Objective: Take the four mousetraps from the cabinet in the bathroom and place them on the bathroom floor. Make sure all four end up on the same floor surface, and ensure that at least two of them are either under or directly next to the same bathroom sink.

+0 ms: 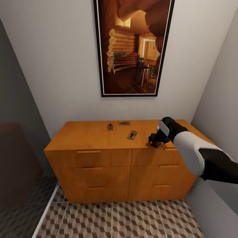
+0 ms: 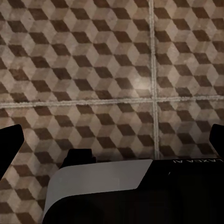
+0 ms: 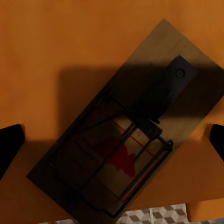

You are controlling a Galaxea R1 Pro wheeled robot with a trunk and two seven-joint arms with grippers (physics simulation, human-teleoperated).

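step: first pickup. right pincer (image 1: 154, 141) wide, hovers over mousetrap (image 3: 126, 135) at cabinet (image 1: 96, 158) front edge. next: descend, close on board.

left pincer (image 2: 114, 140) wide, above floor (image 2: 93, 70).

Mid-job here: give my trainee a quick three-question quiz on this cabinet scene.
1. How many mousetraps lie on the cabinet top away from the right gripper?
2. True or false: the right gripper is open above a mousetrap.
3. The left wrist camera looks at: A) floor tiles B) a sink C) a drawer.

Key: 1. Three. 2. True. 3. A.
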